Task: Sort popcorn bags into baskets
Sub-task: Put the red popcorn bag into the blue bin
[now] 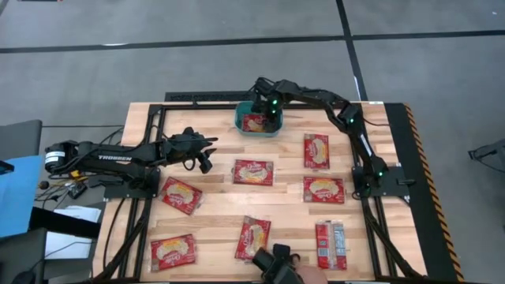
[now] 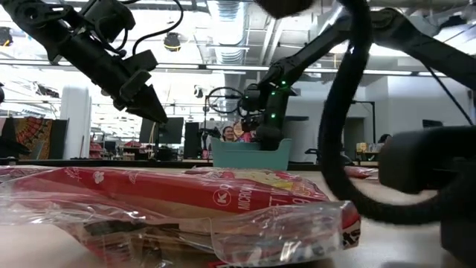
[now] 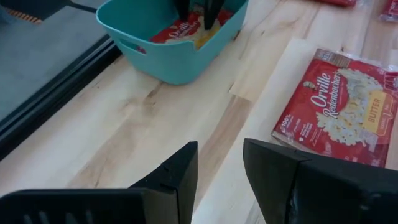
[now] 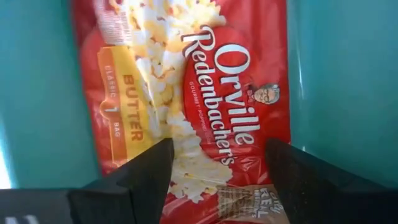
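Right gripper (image 1: 267, 120) is spread open above a packet (image 4: 186, 93) dropped in the basket (image 1: 245, 126); next, another packet must be fetched.

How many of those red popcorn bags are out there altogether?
8 show. One lies in the teal basket under the right gripper. Seven lie on the table. More may hide under the arms.
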You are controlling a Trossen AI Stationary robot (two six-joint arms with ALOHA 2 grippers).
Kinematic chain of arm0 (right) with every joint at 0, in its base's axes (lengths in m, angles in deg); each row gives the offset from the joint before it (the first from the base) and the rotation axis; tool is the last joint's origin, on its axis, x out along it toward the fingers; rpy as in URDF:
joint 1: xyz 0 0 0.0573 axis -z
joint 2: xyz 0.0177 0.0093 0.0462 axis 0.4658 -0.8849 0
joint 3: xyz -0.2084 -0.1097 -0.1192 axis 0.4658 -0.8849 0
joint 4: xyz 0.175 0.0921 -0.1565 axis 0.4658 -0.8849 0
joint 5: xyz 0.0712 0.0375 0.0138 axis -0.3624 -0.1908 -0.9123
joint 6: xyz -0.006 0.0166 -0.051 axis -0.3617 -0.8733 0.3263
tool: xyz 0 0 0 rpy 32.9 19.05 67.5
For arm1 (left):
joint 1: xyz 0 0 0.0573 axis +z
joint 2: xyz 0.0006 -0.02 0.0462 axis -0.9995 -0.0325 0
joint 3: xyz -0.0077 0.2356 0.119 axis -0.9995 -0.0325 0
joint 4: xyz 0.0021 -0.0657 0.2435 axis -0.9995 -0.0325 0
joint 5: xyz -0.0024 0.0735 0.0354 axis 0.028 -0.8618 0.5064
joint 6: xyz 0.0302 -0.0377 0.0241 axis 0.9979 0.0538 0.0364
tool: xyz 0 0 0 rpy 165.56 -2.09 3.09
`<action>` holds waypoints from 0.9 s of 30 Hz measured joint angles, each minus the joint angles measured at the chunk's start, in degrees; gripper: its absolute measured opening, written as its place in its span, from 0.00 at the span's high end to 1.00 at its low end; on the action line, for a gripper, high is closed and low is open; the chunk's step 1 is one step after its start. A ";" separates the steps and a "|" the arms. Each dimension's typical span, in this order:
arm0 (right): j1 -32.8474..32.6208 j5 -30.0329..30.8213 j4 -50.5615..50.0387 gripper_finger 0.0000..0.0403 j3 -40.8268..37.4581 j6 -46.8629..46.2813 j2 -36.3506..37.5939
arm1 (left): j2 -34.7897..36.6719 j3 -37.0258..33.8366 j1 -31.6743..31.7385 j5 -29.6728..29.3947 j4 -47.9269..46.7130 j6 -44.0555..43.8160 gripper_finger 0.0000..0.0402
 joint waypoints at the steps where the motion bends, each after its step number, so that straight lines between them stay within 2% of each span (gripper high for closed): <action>1: -0.45 2.12 -0.06 0.29 0.02 0.55 -0.08 | 0.00 0.00 0.00 0.00 0.04 0.02 0.70; 4: -1.03 1.95 0.64 0.33 -0.08 1.02 -0.13 | 0.00 0.00 0.00 0.01 -0.06 0.00 0.70; 7: -1.65 2.64 0.36 0.44 -0.14 0.62 -0.13 | 0.00 0.00 0.00 0.05 -0.20 -0.05 0.70; 9: -1.85 3.12 0.07 0.56 -0.15 0.62 -0.13 | 0.00 0.00 0.00 0.07 -0.17 0.00 0.70; 13: -1.81 3.15 0.06 0.90 -0.20 0.36 -0.13 | 0.00 0.00 0.00 0.10 -0.16 -0.07 0.70; 14: -1.81 3.20 0.12 0.95 -0.20 0.32 -0.13 | 0.00 0.00 0.00 0.10 -0.22 -0.13 0.70; 19: -2.26 5.70 1.09 0.98 -0.67 -0.45 2.56 | 0.00 0.00 0.00 0.07 -0.26 -0.18 0.70; 22: -3.65 9.70 3.33 0.99 -1.12 -0.36 5.63 | 0.00 0.00 0.00 -0.02 -0.24 -0.07 0.70; 27: -6.25 17.43 6.03 0.99 -0.50 1.05 15.05 | 0.00 0.00 0.00 -0.26 -0.28 -0.27 0.70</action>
